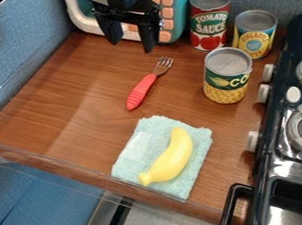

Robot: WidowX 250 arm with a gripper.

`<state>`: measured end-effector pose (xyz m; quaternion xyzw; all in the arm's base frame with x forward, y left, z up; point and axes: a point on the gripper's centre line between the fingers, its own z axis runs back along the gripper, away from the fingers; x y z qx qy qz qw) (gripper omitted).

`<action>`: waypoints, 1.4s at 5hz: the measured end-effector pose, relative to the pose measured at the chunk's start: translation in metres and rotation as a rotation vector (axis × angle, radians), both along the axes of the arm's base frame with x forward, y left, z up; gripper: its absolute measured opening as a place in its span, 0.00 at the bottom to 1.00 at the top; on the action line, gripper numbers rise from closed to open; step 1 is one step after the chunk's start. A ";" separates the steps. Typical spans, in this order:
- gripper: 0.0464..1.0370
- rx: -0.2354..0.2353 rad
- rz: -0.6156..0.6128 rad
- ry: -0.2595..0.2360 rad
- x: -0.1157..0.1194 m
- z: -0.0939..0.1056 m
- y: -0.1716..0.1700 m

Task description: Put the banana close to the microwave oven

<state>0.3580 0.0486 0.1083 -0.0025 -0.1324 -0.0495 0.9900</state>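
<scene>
- Teal-and-white boxy toy microwave oven (185,8), table's (64,92) far edge.
- Black gripper (132,45) seen against it, fingers apart.
- Curved yellow banana (173,155) on pale-blue terry cloth (135,158), near edge.
- Red-handled metal fork (140,93).
- Three labelled metal cans (226,79).

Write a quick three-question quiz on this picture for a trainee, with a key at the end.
1. Multiple choice. What does the banana lie on?
A) a plate
B) a cloth
C) a pan

2. Fill in the blank. The end effector hangs by the microwave with its two fingers ____.

3. True or false? The fork is closer to the microwave than the banana is.

Key: 1: B; 2: apart; 3: true
</scene>
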 end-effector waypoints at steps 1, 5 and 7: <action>0.96 -0.013 0.005 0.048 -0.005 -0.017 -0.002; 0.96 -0.023 -0.193 0.149 -0.089 -0.061 -0.103; 0.90 -0.004 -0.246 0.248 -0.099 -0.096 -0.118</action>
